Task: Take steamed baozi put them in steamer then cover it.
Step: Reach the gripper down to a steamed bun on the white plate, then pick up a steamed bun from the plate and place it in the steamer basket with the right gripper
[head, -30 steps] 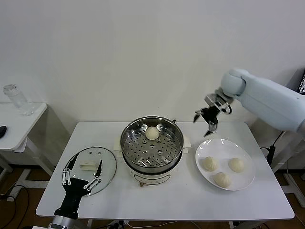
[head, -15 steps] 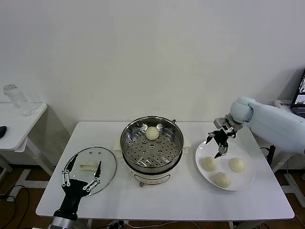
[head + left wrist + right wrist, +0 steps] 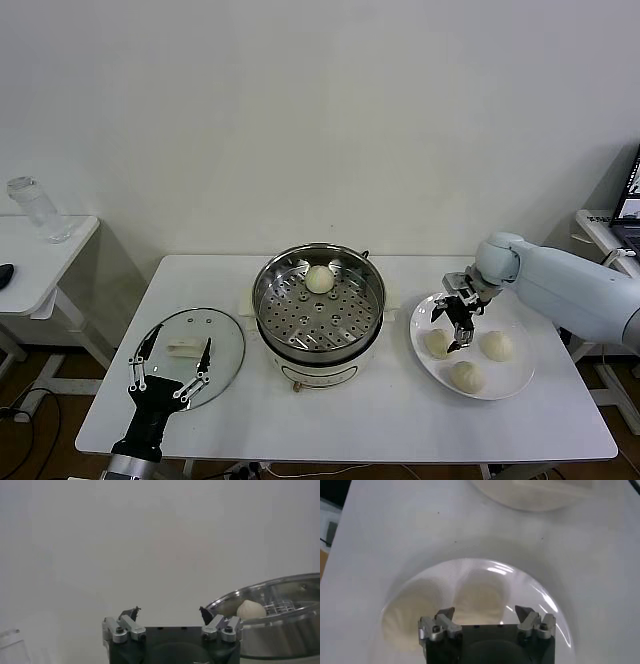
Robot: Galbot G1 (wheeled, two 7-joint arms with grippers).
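The steel steamer point(image 3: 318, 305) stands mid-table on its cream pot base, with one baozi point(image 3: 319, 279) inside at the back. Three baozi lie on a white plate point(image 3: 520, 370): left point(image 3: 437, 343), right point(image 3: 496, 345), front point(image 3: 466, 376). My right gripper point(image 3: 455, 325) is open and empty, low over the left baozi. In the right wrist view, the gripper point(image 3: 485, 614) has that baozi point(image 3: 479, 596) just ahead of its fingers. The glass cover point(image 3: 190, 345) lies flat on the table at left. My left gripper point(image 3: 170, 370) is open and empty high above the cover. In the left wrist view, that gripper point(image 3: 170, 612) is level with the steamer point(image 3: 280, 620).
The white table point(image 3: 400, 420) has bare room in front of the steamer and plate. A side table at far left holds a clear jar point(image 3: 35, 208). A white wall stands close behind the table.
My right gripper has moved away from the steamer and down to the plate, ending low over the left baozi. The left arm and the cover have not moved.
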